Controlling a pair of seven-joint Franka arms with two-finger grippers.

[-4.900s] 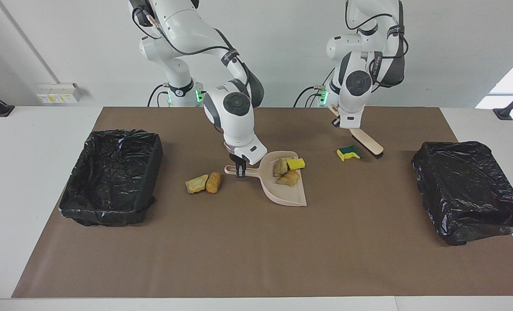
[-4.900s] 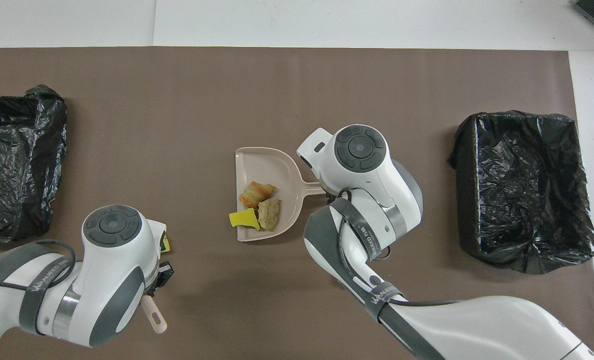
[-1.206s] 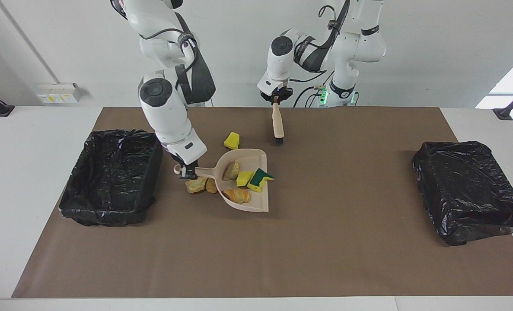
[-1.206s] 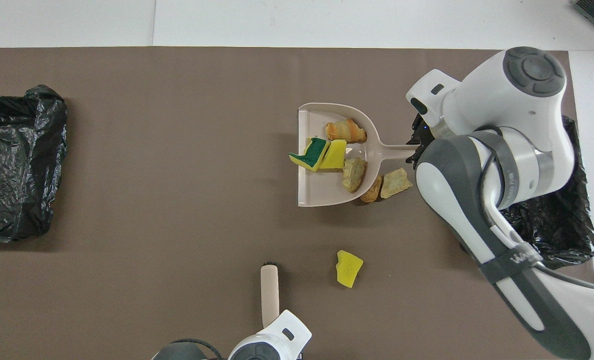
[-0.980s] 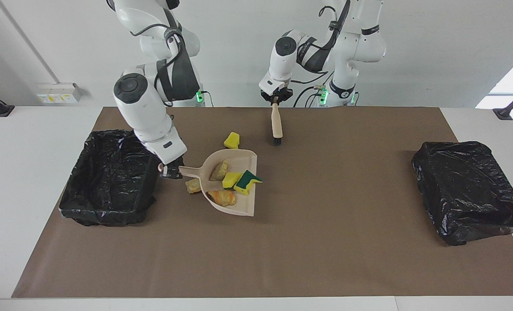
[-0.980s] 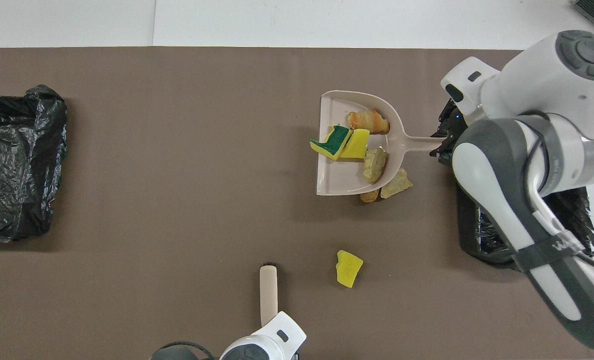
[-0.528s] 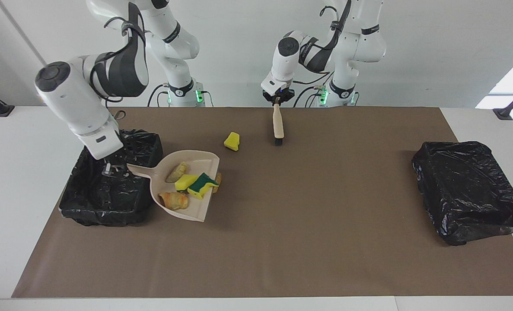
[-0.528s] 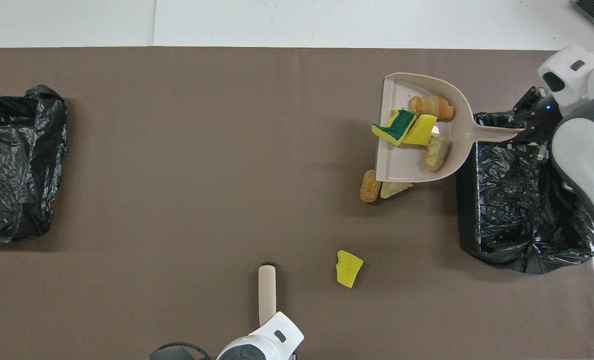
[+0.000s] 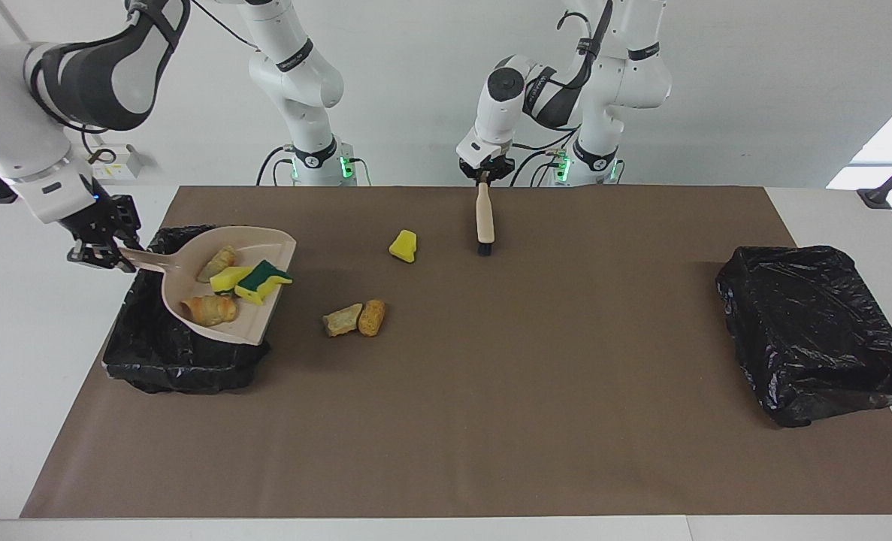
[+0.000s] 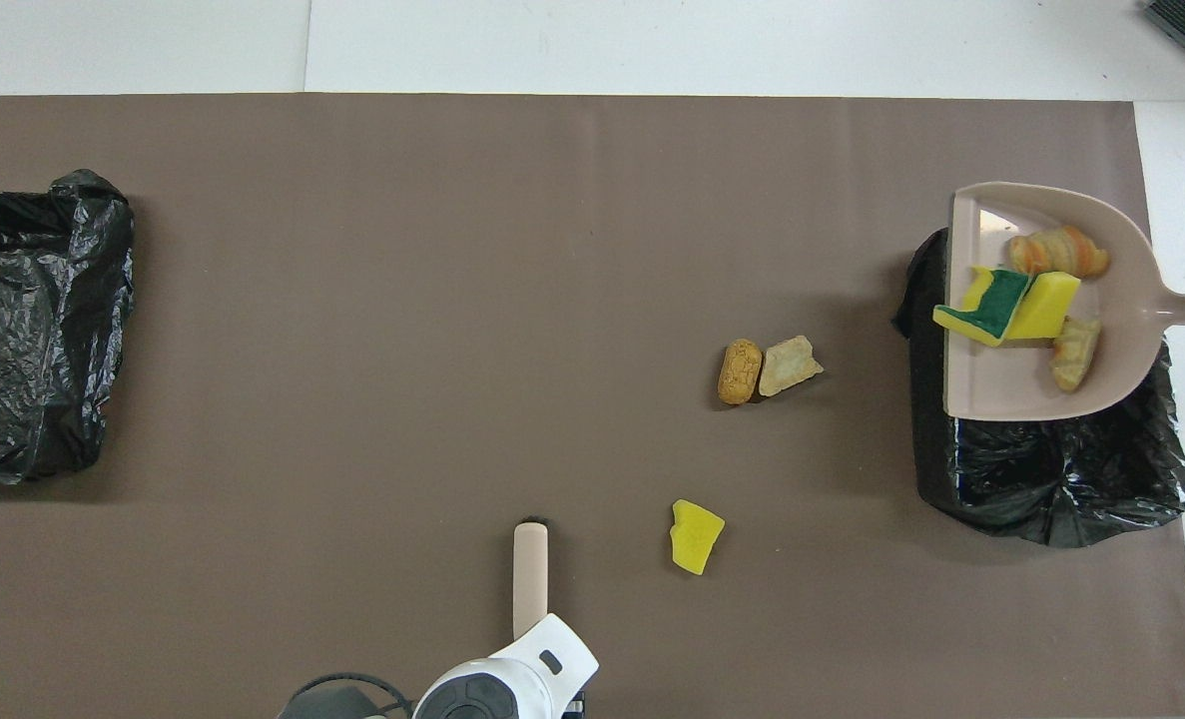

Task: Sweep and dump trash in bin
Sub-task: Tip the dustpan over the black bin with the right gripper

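Observation:
My right gripper point(image 9: 110, 255) is shut on the handle of the beige dustpan point(image 9: 258, 244), which hangs roughly level over the black-lined bin point(image 9: 182, 370) at the right arm's end of the table. On the dustpan point(image 10: 1011, 384) lies some of the trash: a croissant-like chunk point(image 9: 209, 308), a yellow sponge piece point(image 9: 226, 280), a green-backed sponge piece point(image 9: 263, 279) and a tan chunk point(image 9: 219, 261). Two bread-like chunks point(image 9: 343, 319) point(image 9: 373, 317) and a yellow sponge piece point(image 9: 403, 246) lie on the mat. My left gripper point(image 9: 483, 177) is shut on the brush point(image 9: 485, 220), which hangs bristles down.
A second black-lined bin point(image 9: 814, 330) stands at the left arm's end of the table. The brown mat point(image 9: 491, 421) covers most of the table. In the overhead view the yellow sponge piece point(image 10: 696, 536) lies beside the brush point(image 10: 530, 571).
My right arm has carried the loaded dustpan from the middle of the mat to over the bin, uncovering the two bread-like chunks on the mat. The left arm has moved the brush towards the middle of the table.

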